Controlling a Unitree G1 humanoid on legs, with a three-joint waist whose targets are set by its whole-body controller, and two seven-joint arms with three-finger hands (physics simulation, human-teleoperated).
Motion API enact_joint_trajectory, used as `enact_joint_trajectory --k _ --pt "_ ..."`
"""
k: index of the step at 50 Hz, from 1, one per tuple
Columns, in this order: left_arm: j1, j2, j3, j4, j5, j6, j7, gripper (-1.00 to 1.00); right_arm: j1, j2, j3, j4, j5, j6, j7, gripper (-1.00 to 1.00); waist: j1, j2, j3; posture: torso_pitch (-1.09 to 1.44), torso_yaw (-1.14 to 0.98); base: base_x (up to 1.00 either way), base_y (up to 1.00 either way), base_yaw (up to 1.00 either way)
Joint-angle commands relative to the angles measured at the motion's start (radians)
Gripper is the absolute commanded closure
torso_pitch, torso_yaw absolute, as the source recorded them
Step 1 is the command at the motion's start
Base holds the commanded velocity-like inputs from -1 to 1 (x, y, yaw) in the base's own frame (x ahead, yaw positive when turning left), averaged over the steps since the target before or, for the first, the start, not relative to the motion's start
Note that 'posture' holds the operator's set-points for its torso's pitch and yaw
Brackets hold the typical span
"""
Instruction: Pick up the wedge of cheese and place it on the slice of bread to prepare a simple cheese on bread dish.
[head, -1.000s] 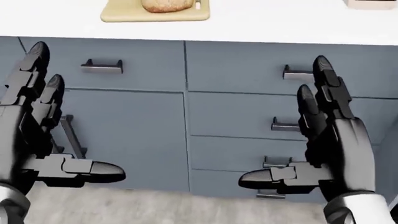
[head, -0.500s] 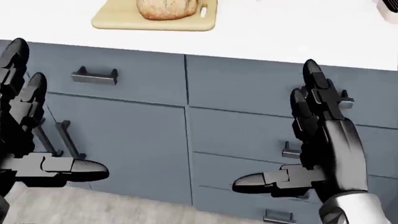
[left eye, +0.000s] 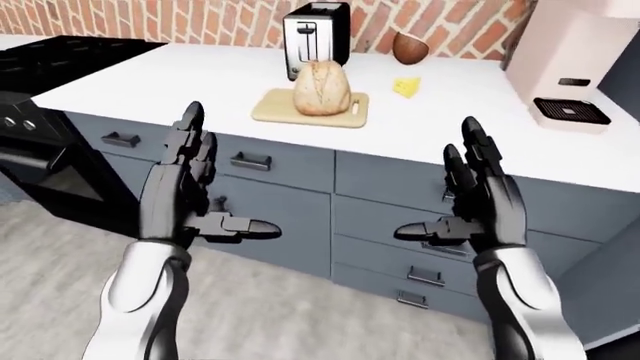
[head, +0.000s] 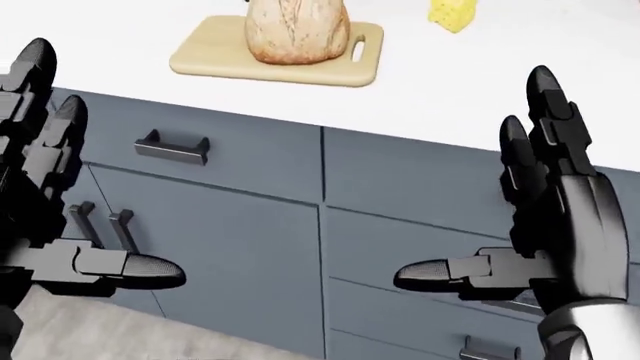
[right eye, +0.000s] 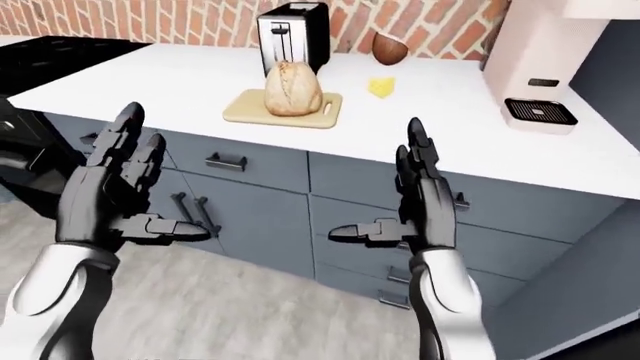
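A yellow cheese wedge (left eye: 405, 87) lies on the white counter (left eye: 200, 79), right of the bread. The bread (left eye: 321, 87) stands upright on a wooden cutting board (left eye: 283, 111) in the left-eye view; both also show at the top of the head view, bread (head: 297, 30), cheese (head: 453, 15). My left hand (left eye: 190, 184) and right hand (left eye: 478, 199) are both open and empty, fingers up, held below the counter's edge and short of the cheese and bread.
A toaster (left eye: 317, 31) stands behind the bread, a brown round object (left eye: 409, 49) beside it. A white appliance (left eye: 566, 60) is at the right of the counter. A black stove (left eye: 45, 60) is at the left. Grey drawers (head: 240, 225) face me below.
The head view has moved closer: the counter, board and bread slid down in the picture and the cheese came into view. Both hands stay open.
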Motion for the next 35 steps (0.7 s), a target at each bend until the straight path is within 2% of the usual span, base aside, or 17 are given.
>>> enact_joint_trajectory --k 1,2,3,4,5,11,16,18,19,20,21,22,23,29,32,33,35 --pt "-0.024 0.011 0.014 -0.025 0.006 -0.019 0.007 -1.0 -0.02 -0.001 0.003 -0.026 0.009 -0.031 0.001 -1.0 0.002 0.013 -0.015 0.0 0.0 0.44 0.12 0.0" --pt "-0.024 0.01 0.011 -0.022 0.007 -0.022 0.008 -1.0 -0.02 0.0 0.003 -0.027 0.011 -0.03 -0.001 -1.0 0.004 0.052 -0.025 0.0 0.0 0.48 0.1 0.0" --pt "-0.022 0.008 0.008 -0.019 0.009 -0.027 0.008 -1.0 -0.018 -0.001 0.004 -0.029 0.012 -0.03 -0.002 -1.0 0.011 0.03 -0.019 0.0 0.0 0.53 0.09 0.0" --pt "-0.018 0.006 0.003 -0.017 0.012 -0.032 0.007 -1.0 -0.017 -0.001 0.003 -0.027 0.013 -0.035 -0.002 -1.0 0.007 0.021 0.005 0.0 0.0 0.58 0.09 0.0" --pt "-0.016 0.005 0.001 -0.016 0.014 -0.035 0.007 -1.0 -0.014 0.0 0.001 -0.021 0.015 -0.043 -0.002 -1.0 0.01 0.019 0.007 0.0 0.0 0.6 0.07 0.0" --pt "-0.007 -0.001 0.0 -0.007 0.021 -0.05 0.002 -1.0 -0.011 -0.006 -0.016 -0.033 0.03 -0.038 -0.008 -1.0 0.028 -0.007 -0.012 0.0 0.0 0.62 0.0 0.0" --pt "-0.013 -0.003 0.001 -0.01 0.021 -0.048 0.004 -1.0 -0.016 -0.012 -0.025 -0.032 0.038 -0.028 -0.018 -1.0 0.053 -0.048 -0.031 0.0 0.0 0.56 0.0 0.0" --pt "-0.017 -0.001 0.005 -0.014 0.017 -0.044 0.005 -1.0 -0.014 -0.012 -0.022 -0.03 0.038 -0.034 -0.018 -1.0 0.056 -0.08 -0.039 0.0 0.0 0.48 0.0 0.0" --pt "-0.016 0.001 0.006 -0.015 0.016 -0.044 0.004 -1.0 -0.012 -0.012 -0.022 -0.032 0.039 -0.035 -0.017 -1.0 0.052 -0.107 -0.049 0.0 0.0 0.5 0.0 0.0" --pt "-0.016 0.002 0.008 -0.015 0.015 -0.043 0.004 -1.0 -0.011 -0.012 -0.023 -0.039 0.04 -0.03 -0.018 -1.0 0.042 -0.092 -0.033 0.0 0.0 0.46 0.0 0.0" --pt "-0.017 0.004 0.012 -0.018 0.012 -0.039 0.004 -1.0 -0.011 -0.013 -0.027 -0.053 0.044 -0.019 -0.02 -1.0 0.041 -0.101 0.015 0.0 0.0 0.2 0.0 0.0" --pt "-0.018 0.006 0.015 -0.022 0.01 -0.036 0.004 -1.0 -0.011 -0.015 -0.031 -0.05 0.045 -0.025 -0.018 -1.0 0.038 -0.118 0.01 0.0 0.0 0.03 0.0 0.0" --pt "-0.02 0.007 0.018 -0.025 0.007 -0.031 0.005 -1.0 -0.012 -0.016 -0.033 -0.059 0.048 -0.02 -0.019 -1.0 0.033 -0.112 -0.008 0.0 0.0 0.0 0.0 0.0" --pt "-0.043 0.024 0.035 -0.046 -0.013 0.005 0.014 -1.0 -0.016 -0.02 -0.044 -0.068 0.055 -0.019 -0.023 -1.0 0.022 -0.085 0.005 0.0 0.0 0.0 0.0 0.0" --pt "-0.049 0.031 0.045 -0.055 -0.023 0.018 0.016 -1.0 -0.023 -0.026 -0.055 -0.095 0.063 0.009 -0.033 -1.0 0.026 -0.02 -0.029 0.0 0.0 0.0 0.0 0.0" --pt "-0.052 0.034 0.048 -0.058 -0.026 0.022 0.017 -1.0 -0.024 -0.027 -0.056 -0.095 0.064 0.01 -0.034 -1.0 0.016 -0.043 -0.03 0.0 0.0 0.0 0.0 0.0" --pt "-0.074 0.044 0.062 -0.054 -0.039 0.04 0.022 -1.0 -0.038 -0.033 -0.06 -0.095 0.065 0.023 -0.038 -1.0 0.021 -0.04 -0.032 0.0 0.0 0.0 0.0 0.0"
